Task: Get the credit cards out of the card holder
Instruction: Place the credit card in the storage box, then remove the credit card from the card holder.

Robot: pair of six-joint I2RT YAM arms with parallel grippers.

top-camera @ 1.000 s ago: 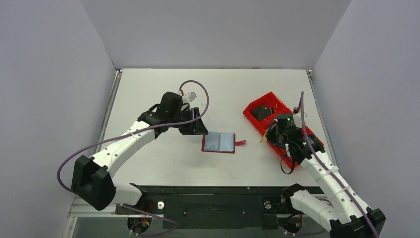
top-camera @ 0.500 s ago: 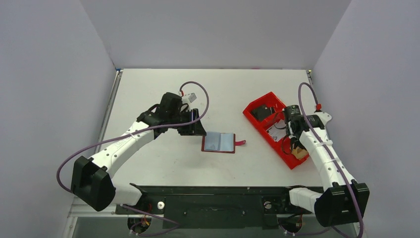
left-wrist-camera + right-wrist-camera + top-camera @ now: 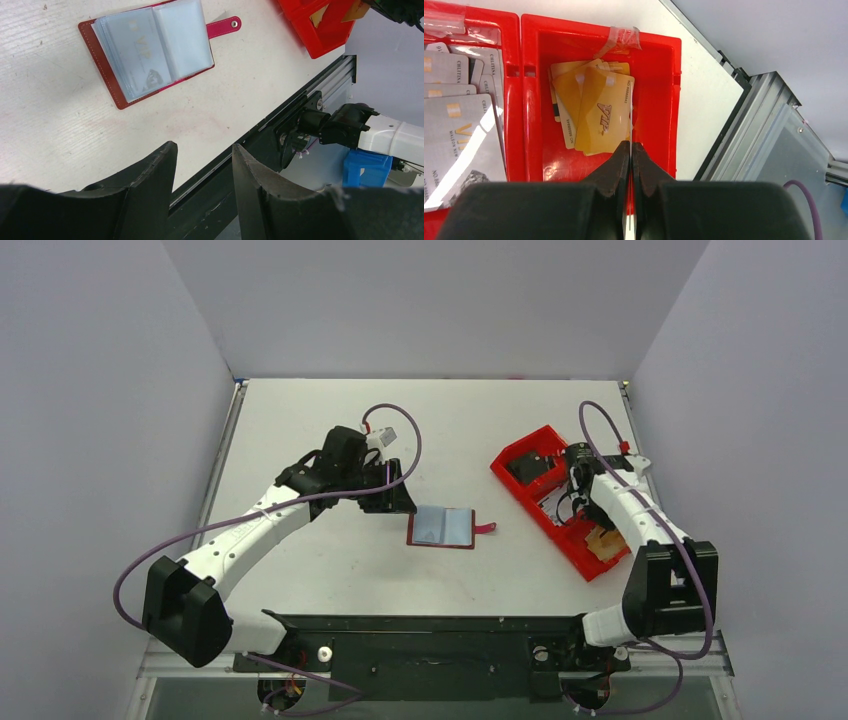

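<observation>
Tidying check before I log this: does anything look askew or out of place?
The gold cards lie fanned and crooked in the end compartment of the red tray, and crumpled clear tape peels off its rim. The card holder lies open flat.

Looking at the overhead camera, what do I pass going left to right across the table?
left claw, open → card holder, lying spread open → red tray
</observation>
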